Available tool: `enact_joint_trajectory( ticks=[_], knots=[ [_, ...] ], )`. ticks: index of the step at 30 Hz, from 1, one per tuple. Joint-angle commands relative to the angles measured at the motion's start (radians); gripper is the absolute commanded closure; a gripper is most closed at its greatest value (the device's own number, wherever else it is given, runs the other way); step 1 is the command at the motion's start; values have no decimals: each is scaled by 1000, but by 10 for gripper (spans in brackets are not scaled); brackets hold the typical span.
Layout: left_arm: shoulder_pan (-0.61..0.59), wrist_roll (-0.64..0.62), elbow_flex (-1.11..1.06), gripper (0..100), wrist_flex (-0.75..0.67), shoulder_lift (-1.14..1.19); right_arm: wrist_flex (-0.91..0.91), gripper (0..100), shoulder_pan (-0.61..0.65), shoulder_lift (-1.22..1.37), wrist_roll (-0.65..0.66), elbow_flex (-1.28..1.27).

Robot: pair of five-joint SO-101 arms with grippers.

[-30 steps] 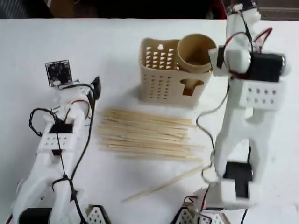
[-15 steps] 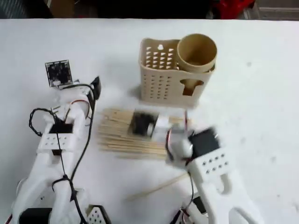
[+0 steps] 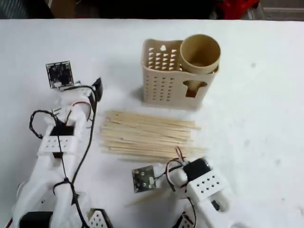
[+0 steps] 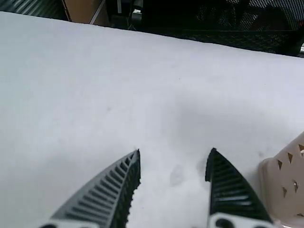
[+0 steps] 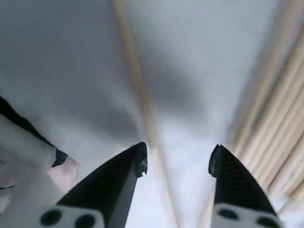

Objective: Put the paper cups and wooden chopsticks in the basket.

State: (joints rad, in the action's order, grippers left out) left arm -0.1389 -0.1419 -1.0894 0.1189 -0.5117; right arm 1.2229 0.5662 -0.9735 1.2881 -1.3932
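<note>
A cream basket [image 3: 167, 83] stands at the back of the table with a tan paper cup [image 3: 200, 52] inside its right end. A flat pile of wooden chopsticks [image 3: 147, 135] lies in front of it. One loose chopstick [image 3: 142, 197] lies apart near the front edge. My right arm [image 3: 202, 183] is low over that stick. In the right wrist view my right gripper [image 5: 179, 154] is open, with the loose chopstick [image 5: 137, 85] running between its fingers and the pile [image 5: 275, 128] beside it. My left gripper [image 4: 173, 156] is open over bare table left of the basket [image 4: 289, 180].
My left arm [image 3: 59, 137] lies along the table's left side, its gripper [image 3: 96, 88] level with the basket's front. White table stretches open to the right of the basket and behind it. Dark clutter lies past the far edge.
My right arm has swung from up beside the basket, across the chopstick pile, down to the front of the table over the loose chopstick. The left arm has not moved.
</note>
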Motion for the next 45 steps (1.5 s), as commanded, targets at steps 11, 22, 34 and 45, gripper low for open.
enact_joint_trajectory(
  ticks=[11, 22, 34, 45],
  knots=[
    [10, -11, 3, 766, -23, -38, -48, 978, 27, 1, 11, -68],
    [10, -11, 2, 766, -23, -38, -74, 981, -88, 1, -221, 84],
    [10, -11, 2, 766, -23, -38, 197, 981, -176, 2, -591, 795],
    [10, -11, 2, 766, -23, -38, -242, 981, -183, 4, -962, 1013]
  ],
)
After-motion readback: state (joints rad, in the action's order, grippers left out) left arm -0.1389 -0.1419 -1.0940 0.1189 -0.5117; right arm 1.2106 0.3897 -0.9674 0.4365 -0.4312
